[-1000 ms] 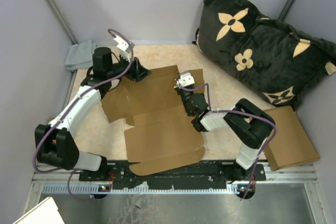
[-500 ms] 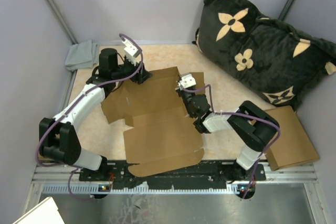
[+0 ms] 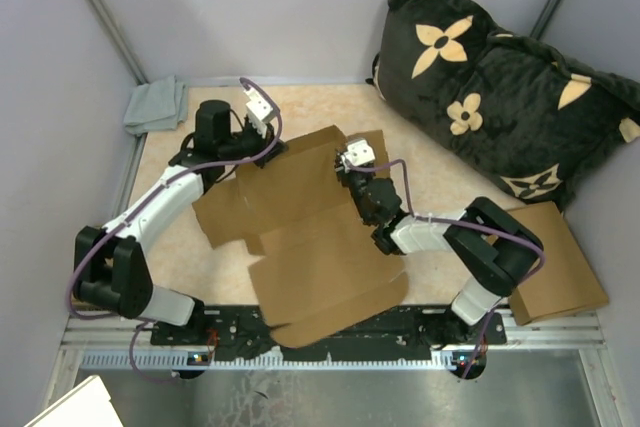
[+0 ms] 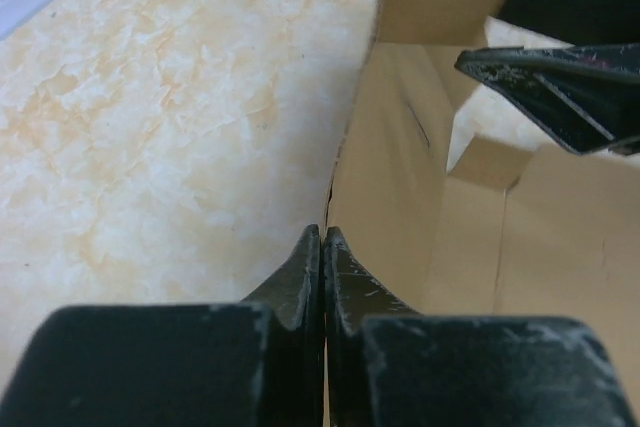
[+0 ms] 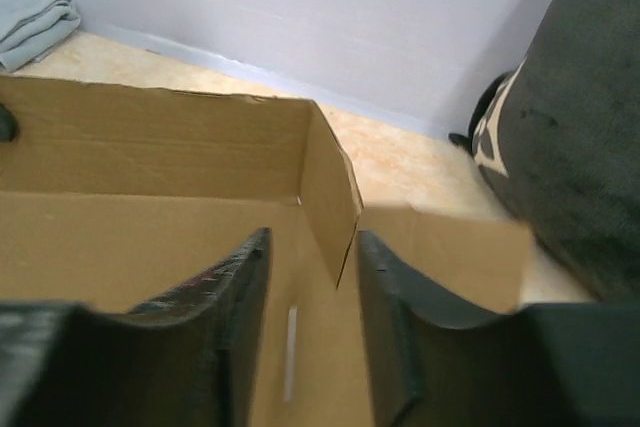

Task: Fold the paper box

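Note:
The paper box [image 3: 310, 237] is a large brown die-cut sheet lying between the arms, its far wall and a side flap [image 5: 330, 192] raised. My left gripper [image 3: 268, 147] is at the sheet's far left corner. In the left wrist view its jaws [image 4: 322, 232] are shut, with the edge of the upright cardboard wall [image 4: 390, 187] pinched between them. My right gripper [image 3: 350, 169] is over the far right part of the sheet. In the right wrist view it [image 5: 313, 237] stands open, the raised flap rising between its fingers without being clamped.
A big black pillow with beige flowers [image 3: 500, 77] fills the far right corner. Another brown cardboard box [image 3: 560, 257] lies at the right edge beside the right arm. A grey cloth [image 3: 155, 105] sits in the far left corner. Walls enclose the table.
The left gripper moved right to the sheet's far edge and shut on it. The right gripper, shut before, has opened. The sheet's near part has swung to the right.

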Robot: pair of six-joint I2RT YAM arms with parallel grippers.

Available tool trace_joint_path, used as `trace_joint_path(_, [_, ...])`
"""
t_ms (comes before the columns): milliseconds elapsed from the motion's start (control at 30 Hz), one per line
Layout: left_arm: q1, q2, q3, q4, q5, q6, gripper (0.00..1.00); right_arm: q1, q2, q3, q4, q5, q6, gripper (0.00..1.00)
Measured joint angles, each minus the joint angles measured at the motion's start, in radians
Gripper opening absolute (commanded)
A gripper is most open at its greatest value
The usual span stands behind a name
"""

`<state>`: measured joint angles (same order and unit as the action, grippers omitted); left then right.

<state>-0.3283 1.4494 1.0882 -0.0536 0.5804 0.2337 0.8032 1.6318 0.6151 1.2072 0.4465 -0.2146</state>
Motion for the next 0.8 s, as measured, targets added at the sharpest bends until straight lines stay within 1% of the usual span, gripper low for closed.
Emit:
trace_joint_path(67, [-0.009, -0.016, -0.013, -0.012, -0.013, 0.015, 0.00, 0.000, -0.036, 0.002, -0.064, 0.015, 0.021, 0.58])
trace_joint_path(100, [-0.016, -0.025, -0.019, -0.021, -0.027, 0.020, 0.00, 0.000, -0.064, 0.004, -0.111, 0.024, 0.035, 0.61])
trace_joint_path(200, [-0.039, -0.052, -0.036, -0.040, -0.080, 0.039, 0.00, 0.001, -0.161, 0.050, -0.305, 0.059, 0.090, 0.68])
trace_joint_path(267, [-0.058, -0.077, -0.050, -0.047, -0.122, 0.056, 0.00, -0.002, -0.224, 0.145, -0.521, 0.068, 0.150, 0.69])
trace_joint_path(300, [-0.071, -0.093, -0.058, -0.048, -0.148, 0.067, 0.00, -0.008, -0.247, 0.215, -0.647, 0.065, 0.187, 0.69])
trace_joint_path(333, [-0.086, -0.110, -0.068, -0.048, -0.180, 0.082, 0.00, -0.014, -0.259, 0.274, -0.739, 0.059, 0.220, 0.69])
trace_joint_path(367, [-0.101, -0.126, -0.076, -0.047, -0.208, 0.098, 0.00, -0.026, -0.268, 0.372, -0.885, 0.041, 0.269, 0.69])
trace_joint_path(433, [-0.133, -0.154, -0.087, -0.042, -0.270, 0.139, 0.00, -0.058, -0.268, 0.528, -1.085, 0.008, 0.349, 0.69])
trace_joint_path(500, [-0.159, -0.169, -0.087, -0.032, -0.325, 0.189, 0.00, -0.099, -0.268, 0.649, -1.254, -0.023, 0.423, 0.69])
trace_joint_path(600, [-0.204, -0.176, -0.086, -0.017, -0.408, 0.299, 0.00, -0.160, -0.265, 0.763, -1.459, -0.070, 0.522, 0.71])
trace_joint_path(667, [-0.230, -0.176, -0.086, -0.012, -0.455, 0.377, 0.00, -0.196, -0.254, 0.809, -1.566, -0.115, 0.579, 0.71])
trace_joint_path(733, [-0.261, -0.182, -0.096, 0.009, -0.493, 0.463, 0.00, -0.238, -0.234, 0.834, -1.644, -0.181, 0.624, 0.72])
trace_joint_path(800, [-0.292, -0.223, -0.162, 0.073, -0.523, 0.558, 0.00, -0.278, -0.211, 0.844, -1.695, -0.251, 0.648, 0.72])
